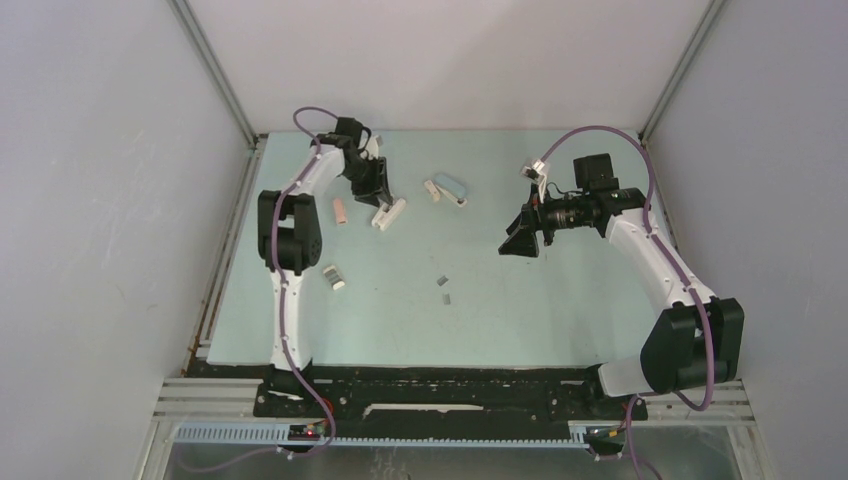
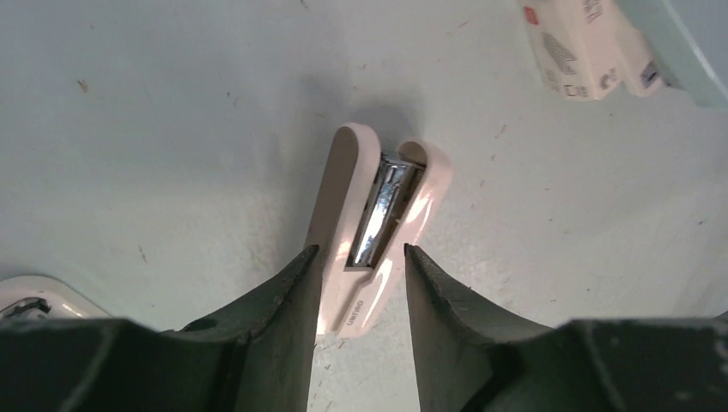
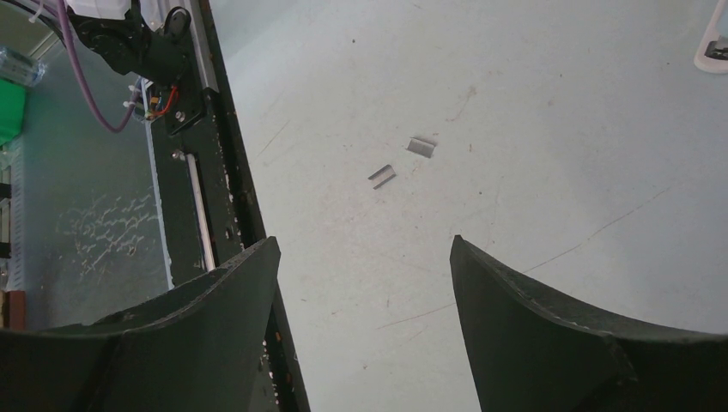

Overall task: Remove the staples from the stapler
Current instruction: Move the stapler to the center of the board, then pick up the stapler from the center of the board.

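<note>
Staples, two tiny short grey metal strips (image 1: 441,281), lay loose on the pale green table (image 1: 560,320), well apart from the small cream plastic stapler (image 1: 390,213) and off to its near-right side. In the top view they were too small for me to tell their long axes. In the right wrist view, one strip (image 3: 382,176) ran slantwise from lower left to upper right, and the other (image 3: 421,146) lay just beside it, not touching, tilted slightly the opposite way.

The cream stapler (image 2: 348,180) lay hinged open, its two shells splayed in a narrow V with the shiny metal magazine (image 2: 378,210) bare between them. Its long axis pointed away from the left gripper (image 2: 360,249), leaning a little right; from above it ran diagonally, lower left to upper right. The left gripper (image 1: 378,195) was part open at the stapler's near end, one dark finger on each side.

The right gripper (image 3: 365,240) hung above the table, well to the right of the stapler, its fingers spread wide with nothing between them (image 1: 520,243).
</note>
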You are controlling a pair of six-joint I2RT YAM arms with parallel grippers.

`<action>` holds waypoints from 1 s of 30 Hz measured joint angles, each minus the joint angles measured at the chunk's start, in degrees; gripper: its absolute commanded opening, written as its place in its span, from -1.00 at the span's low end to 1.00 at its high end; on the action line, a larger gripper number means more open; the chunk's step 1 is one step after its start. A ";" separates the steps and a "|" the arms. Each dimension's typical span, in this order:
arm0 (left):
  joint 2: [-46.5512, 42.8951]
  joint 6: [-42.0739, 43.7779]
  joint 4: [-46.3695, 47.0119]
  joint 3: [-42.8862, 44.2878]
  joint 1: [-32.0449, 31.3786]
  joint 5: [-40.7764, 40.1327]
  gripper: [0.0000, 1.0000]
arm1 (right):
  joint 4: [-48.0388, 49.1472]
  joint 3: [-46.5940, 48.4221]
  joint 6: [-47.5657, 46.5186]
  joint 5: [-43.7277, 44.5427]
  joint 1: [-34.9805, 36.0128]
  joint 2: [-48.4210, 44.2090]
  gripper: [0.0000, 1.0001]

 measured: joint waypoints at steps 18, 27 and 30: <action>-2.21 -1.66 4.55 -0.15 -0.70 -4.66 -0.25 | -0.02 0.00 0.00 0.00 -0.02 -0.39 0.65; -0.90 -0.83 2.47 -0.07 -2.14 -6.40 -0.33 | -0.02 -0.02 0.00 -0.02 -0.02 -0.39 0.65; -0.42 -0.72 1.84 -0.04 -2.32 -7.02 -0.42 | -0.02 -0.02 0.00 -0.02 -0.02 -0.39 0.65</action>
